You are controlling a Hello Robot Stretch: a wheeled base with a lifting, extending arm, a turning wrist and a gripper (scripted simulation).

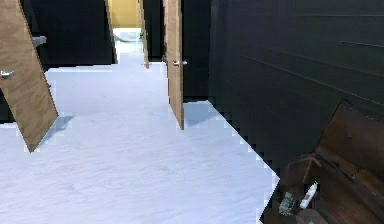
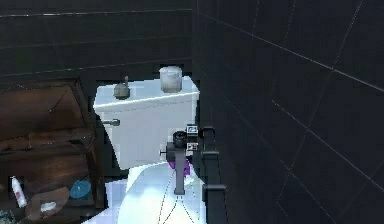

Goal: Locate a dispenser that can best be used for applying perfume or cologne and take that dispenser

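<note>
The forward view's lower right shows a brown shelf unit (image 1: 345, 160) holding a small white bottle (image 1: 308, 195), one possible dispenser. In the arm side view the gripper (image 2: 170, 148) sits mid-frame in front of the toilet (image 2: 135, 150), with a small purplish thing (image 2: 179, 156) at its far end that looks the likelier dispenser, and a dark capped item (image 2: 124, 90) and a jar (image 2: 171, 77) on the tank (image 2: 145, 108) to the upper left. Whether the gripper is spread or pressed together, or holds anything, cannot be told; the taking itself seems in hand, and the next move calls for a clean lift clear of the tank.
</note>
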